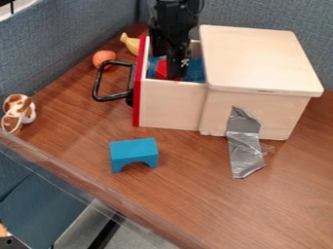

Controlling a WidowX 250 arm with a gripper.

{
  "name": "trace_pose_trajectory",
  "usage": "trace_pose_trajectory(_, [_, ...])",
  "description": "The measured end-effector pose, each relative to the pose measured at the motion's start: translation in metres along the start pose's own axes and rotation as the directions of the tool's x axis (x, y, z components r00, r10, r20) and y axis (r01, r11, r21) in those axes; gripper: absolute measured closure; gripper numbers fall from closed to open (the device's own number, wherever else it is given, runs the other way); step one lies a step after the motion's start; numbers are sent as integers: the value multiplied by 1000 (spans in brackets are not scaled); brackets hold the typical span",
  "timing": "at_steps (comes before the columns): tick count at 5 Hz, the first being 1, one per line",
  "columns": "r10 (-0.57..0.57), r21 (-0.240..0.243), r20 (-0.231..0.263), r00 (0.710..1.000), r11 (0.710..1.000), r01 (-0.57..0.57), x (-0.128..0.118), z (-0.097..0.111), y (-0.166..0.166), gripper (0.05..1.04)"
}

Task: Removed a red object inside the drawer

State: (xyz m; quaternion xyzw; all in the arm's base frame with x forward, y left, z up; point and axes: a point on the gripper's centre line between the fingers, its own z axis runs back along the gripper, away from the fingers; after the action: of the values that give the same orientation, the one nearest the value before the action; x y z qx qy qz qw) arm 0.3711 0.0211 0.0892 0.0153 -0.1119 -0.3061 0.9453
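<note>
The gripper [173, 72] hangs down into the open wooden drawer [170, 104], at the red object [160, 69], which is inside with something blue [194, 71]. Whether the gripper is open or closed cannot be told. A blue arched block [134, 150] stands on the table [185, 192], between the drawer and the table's near edge.

- Box [260, 58]: pale bare wood, smooth, matt. Drawer [170, 107] sticking out of it, same wood.
- Front panel [138, 82], on drawer: red edge, smooth.
- Handle [112, 97], on panel: black, glossy, metal or plastic, can't tell.
- Tape [245, 151], down box side: silvery, shiny, creased.
- Table [195, 194], under box: brown wood grain, smooth, slight sheen.
- Partition [58, 39], behind box: blue-grey woven cloth, matt, rough.
- Arch block [134, 148], near box: blue, smooth, matt.
</note>
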Motion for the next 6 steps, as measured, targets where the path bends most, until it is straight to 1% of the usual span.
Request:
trace_pose_trajectory(2, [11,-6,-7,1000,1000,-12,-1,-9,1,83])
trace_pose_trajectory(3, [38,-9,8,999,999,-38,-3,-11,6,121])
trace_pose_trajectory(4, [59,4,11,998,998,-59,-4,-13,8,346])
trace_pose_trajectory(5, [61,6,9,998,998,-61,-6,-14,7,357])
trace_pose_trajectory(6, [43,-11,11,999,999,-42,-6,-11,4,357])
